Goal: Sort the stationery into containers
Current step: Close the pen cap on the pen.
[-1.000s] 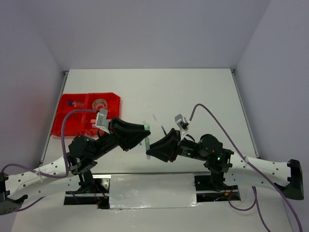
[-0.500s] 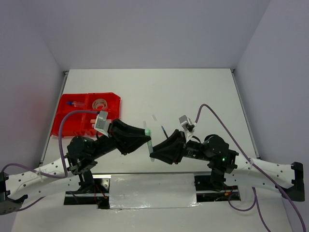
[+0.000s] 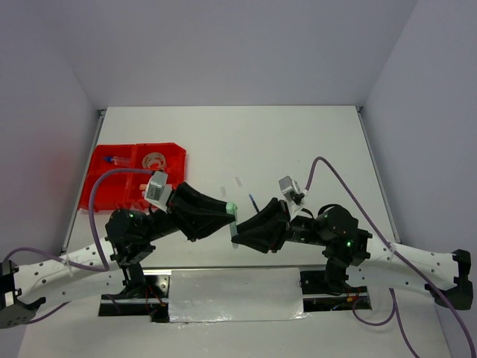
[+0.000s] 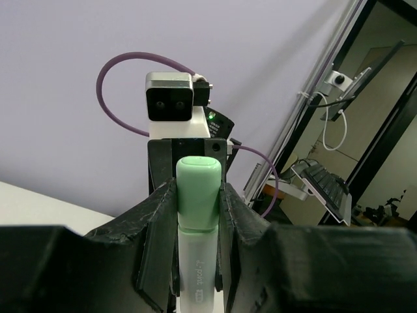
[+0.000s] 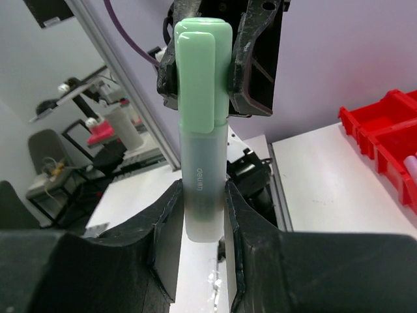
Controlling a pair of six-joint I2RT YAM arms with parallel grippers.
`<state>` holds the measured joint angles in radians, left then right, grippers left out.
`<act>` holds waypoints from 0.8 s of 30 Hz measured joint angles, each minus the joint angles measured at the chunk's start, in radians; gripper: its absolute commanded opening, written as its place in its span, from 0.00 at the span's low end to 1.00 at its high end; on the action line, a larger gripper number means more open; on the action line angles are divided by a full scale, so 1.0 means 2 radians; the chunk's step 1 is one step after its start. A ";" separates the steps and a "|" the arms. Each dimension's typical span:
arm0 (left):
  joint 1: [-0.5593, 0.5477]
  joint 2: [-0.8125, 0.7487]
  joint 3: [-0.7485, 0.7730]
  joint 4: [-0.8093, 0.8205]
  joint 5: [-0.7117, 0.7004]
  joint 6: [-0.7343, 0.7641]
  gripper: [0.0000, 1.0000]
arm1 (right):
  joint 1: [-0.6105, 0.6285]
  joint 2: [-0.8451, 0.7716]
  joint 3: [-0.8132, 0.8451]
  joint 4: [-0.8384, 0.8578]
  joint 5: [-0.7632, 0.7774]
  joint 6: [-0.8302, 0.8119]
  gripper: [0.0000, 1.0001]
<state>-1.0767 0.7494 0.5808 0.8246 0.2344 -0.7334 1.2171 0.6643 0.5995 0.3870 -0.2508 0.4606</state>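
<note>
A pastel green marker (image 3: 234, 221) hangs in the air above the table's near middle, held at both ends. My left gripper (image 3: 228, 212) is shut on its green cap (image 4: 199, 189), with the jaws pressed against both sides. My right gripper (image 3: 238, 233) is shut on the translucent barrel (image 5: 203, 195), and the left gripper's fingers (image 5: 251, 59) show above it around the cap. The red tray (image 3: 100, 195) lies at the far left, holding a tape roll (image 3: 154, 159) and a blue pen (image 3: 112, 159). Its corner (image 5: 384, 127) shows in the right wrist view.
A thin blue pen (image 3: 253, 200) and a pale item (image 3: 238, 181) lie on the white table just beyond the grippers. Purple cables loop over both arms. A pink item (image 5: 410, 163) sits in a tray compartment. Grey walls enclose the table on three sides.
Both grippers and the marker between them have drifted slightly to the right. Neither grip on the marker has changed.
</note>
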 measured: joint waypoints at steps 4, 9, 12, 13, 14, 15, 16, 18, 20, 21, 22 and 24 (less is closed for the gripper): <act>0.000 0.000 0.000 0.001 -0.001 0.001 0.26 | 0.001 0.000 0.019 -0.032 0.003 -0.024 0.00; 0.000 0.000 0.008 -0.005 -0.012 0.011 0.24 | 0.002 0.015 0.060 -0.082 0.013 -0.055 0.00; 0.000 -0.002 0.016 -0.018 -0.030 0.021 0.26 | 0.002 0.028 0.075 -0.086 0.027 -0.060 0.00; -0.001 -0.003 0.017 -0.023 -0.036 0.025 0.26 | 0.002 0.030 0.076 -0.085 0.032 -0.059 0.00; -0.002 -0.004 0.017 -0.028 -0.044 0.027 0.26 | 0.002 0.030 0.076 -0.086 0.038 -0.059 0.00; -0.003 -0.005 0.017 -0.032 -0.051 0.028 0.27 | 0.002 0.031 0.076 -0.087 0.044 -0.059 0.00; -0.005 -0.005 0.017 -0.035 -0.060 0.030 0.27 | 0.002 0.031 0.076 -0.087 0.049 -0.059 0.00; -0.008 -0.007 0.018 -0.041 -0.071 0.037 0.35 | 0.002 0.033 0.076 -0.088 0.056 -0.059 0.00; -0.010 -0.007 0.019 -0.045 -0.078 0.040 0.44 | 0.002 0.033 0.075 -0.087 0.060 -0.060 0.00; -0.010 -0.007 0.020 -0.046 -0.080 0.041 0.47 | 0.003 0.033 0.075 -0.086 0.060 -0.060 0.00; -0.011 -0.007 0.020 -0.048 -0.080 0.041 0.54 | 0.003 0.033 0.075 -0.083 0.062 -0.063 0.00; -0.015 -0.006 0.018 -0.072 -0.074 0.044 0.60 | 0.003 0.032 0.077 -0.062 0.066 -0.069 0.00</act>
<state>-1.1076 0.7372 0.6174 0.6796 0.0868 -0.6456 1.2236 0.7288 0.7528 0.2638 -0.1188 0.3229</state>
